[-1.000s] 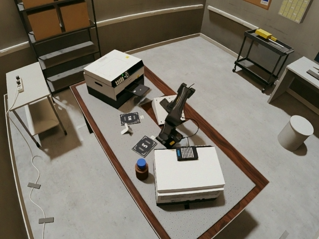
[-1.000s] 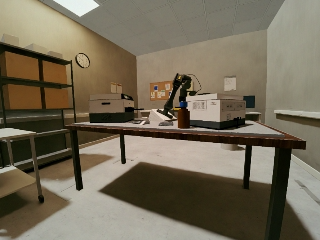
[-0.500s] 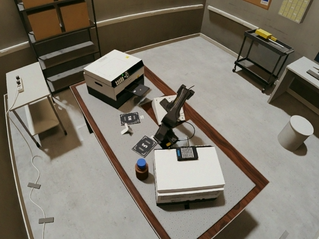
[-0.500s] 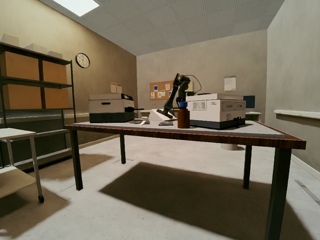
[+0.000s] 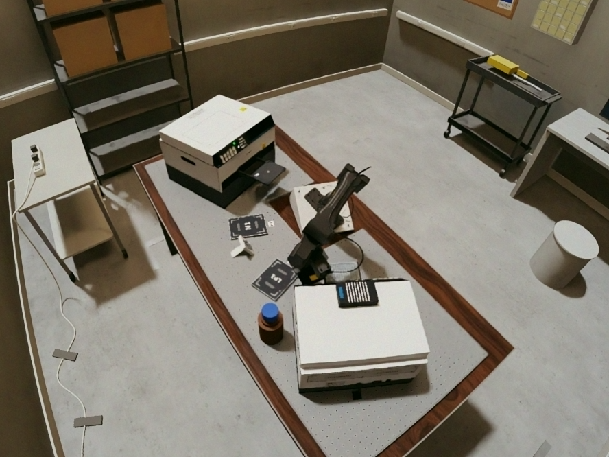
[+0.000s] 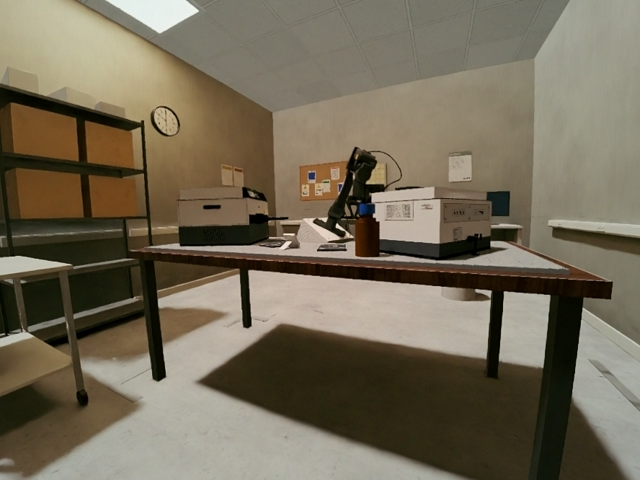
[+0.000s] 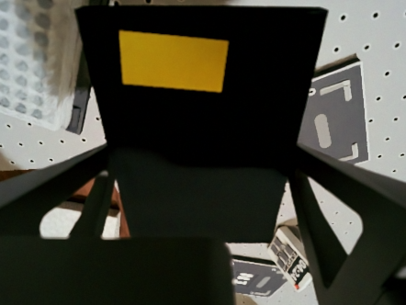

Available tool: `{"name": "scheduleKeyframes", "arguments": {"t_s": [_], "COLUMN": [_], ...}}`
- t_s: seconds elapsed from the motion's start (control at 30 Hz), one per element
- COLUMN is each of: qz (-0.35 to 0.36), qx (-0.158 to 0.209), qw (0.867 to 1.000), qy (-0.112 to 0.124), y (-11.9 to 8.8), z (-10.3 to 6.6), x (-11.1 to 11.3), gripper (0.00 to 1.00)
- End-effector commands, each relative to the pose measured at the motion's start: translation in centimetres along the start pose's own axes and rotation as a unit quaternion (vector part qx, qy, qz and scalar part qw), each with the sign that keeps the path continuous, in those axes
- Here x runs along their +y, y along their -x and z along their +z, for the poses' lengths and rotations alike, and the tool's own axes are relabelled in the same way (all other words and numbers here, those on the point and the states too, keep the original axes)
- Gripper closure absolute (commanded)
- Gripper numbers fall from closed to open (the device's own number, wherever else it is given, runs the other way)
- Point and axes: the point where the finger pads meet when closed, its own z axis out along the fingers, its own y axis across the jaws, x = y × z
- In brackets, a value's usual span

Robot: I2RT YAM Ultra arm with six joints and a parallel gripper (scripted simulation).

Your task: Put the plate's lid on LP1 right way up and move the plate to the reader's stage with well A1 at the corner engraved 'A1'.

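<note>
My gripper [image 5: 315, 272] [image 7: 201, 152] is shut on the lid [image 7: 257, 110], a black panel with a yellow label that fills the middle of the wrist view. It hangs low over the bench between the dispenser [image 5: 359, 339] and a dark locator pad [image 5: 274, 280] [image 7: 337, 117]. The plate [image 5: 357, 293], with clear wells, sits uncovered on the dispenser's stage. The reader [image 5: 216, 137] stands at the far end with its dark stage [image 5: 265, 171] out and bare. A second locator pad [image 5: 248, 226] [image 7: 259, 277] lies nearer the reader.
A brown bottle with a blue cap [image 5: 270, 322] [image 6: 367, 235] stands beside the dispenser. A white tent card [image 5: 241, 247] [image 7: 289, 257] stands between the pads. The arm's base block [image 5: 300, 206] is at the right.
</note>
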Motion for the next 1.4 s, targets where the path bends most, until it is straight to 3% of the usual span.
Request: {"name": "scheduleKeyframes", "arguments": {"t_s": [0.0,0.13,0.2,0.33,0.37,0.57,0.63,0.83,0.93,1.2,1.37], "qz": [0.022,0.034,0.054,0.079,0.079,0.113,0.131,0.158,0.161,0.217,0.227], "qx": [-0.029,-0.029,-0.017,-0.014,-0.023,-0.025,-0.016,-0.012,-0.032,-0.02,-0.029], "qw": [0.999,0.999,0.998,0.997,0.996,0.993,0.991,0.987,0.986,0.976,0.973], "qy": [-0.027,-0.027,-0.009,-0.003,-0.015,-0.015,-0.002,0.004,-0.022,-0.002,-0.014], "y": [0.9,0.9,0.1,-0.8,-0.6,-0.6,-1.3,-2.2,-1.3,-3.0,-2.8], "z": [-1.7,-1.8,-0.3,0.3,-0.6,-0.7,0.4,1.1,-0.8,1.0,0.0], "x": [-0.7,-0.7,-1.2,-1.8,-1.7,-1.6,-2.0,-2.8,-3.3,-4.4,-4.2], "gripper": [0.15,0.15,0.15,0.15,0.15,0.15,0.15,0.15,0.15,0.15,0.15]}}
